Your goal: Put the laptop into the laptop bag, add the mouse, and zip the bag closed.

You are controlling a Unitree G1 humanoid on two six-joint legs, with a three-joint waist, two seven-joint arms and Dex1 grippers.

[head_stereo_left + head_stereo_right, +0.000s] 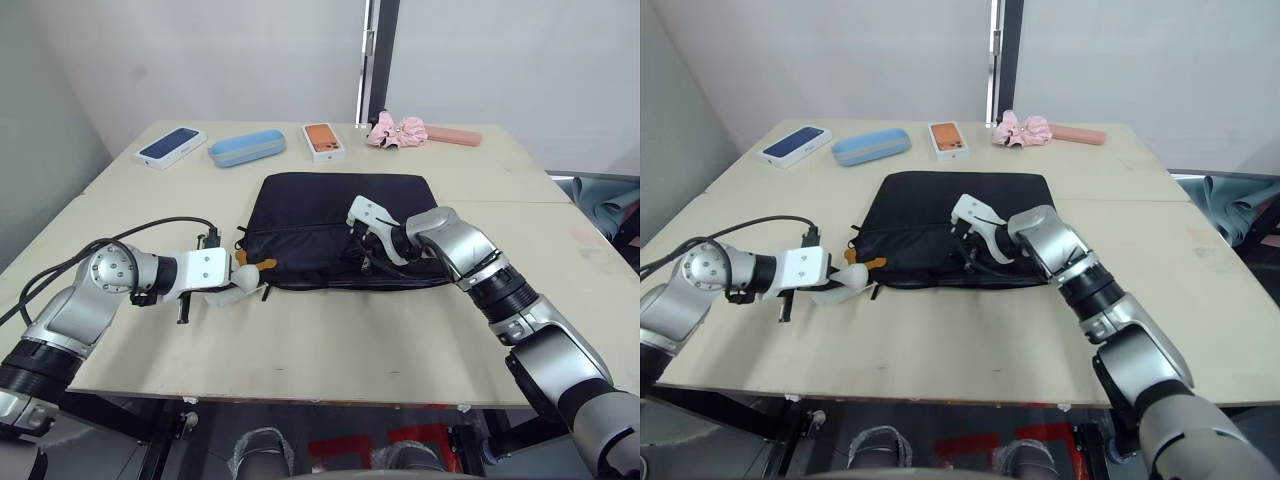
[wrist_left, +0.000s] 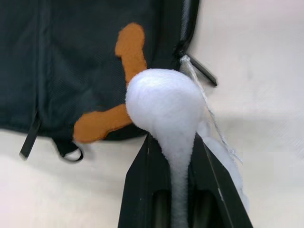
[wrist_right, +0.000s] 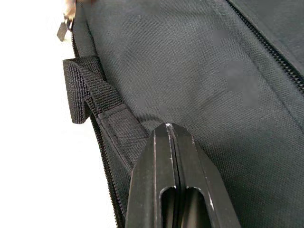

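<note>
Bag (image 1: 340, 230) lies under the closed right tool (image 1: 362, 262); left tool (image 1: 232, 280) pinches a plush charm (image 2: 164, 102).

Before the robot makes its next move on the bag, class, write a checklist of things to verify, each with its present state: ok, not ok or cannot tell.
1. Laptop bag lies flat on the table: ok.
2. Left gripper has a firm hold on the white plush charm with the orange piece, at the bag's left corner: ok.
3. Right gripper is closed against the bag's fabric near the handle strap: ok; whether it pinches anything: cannot tell.
4. Laptop and mouse are inside the bag: cannot tell.
5. Zipper is fully closed: cannot tell.
6. Phone boxes and blue case sit at the far edge, clear of the arms: ok.
</note>
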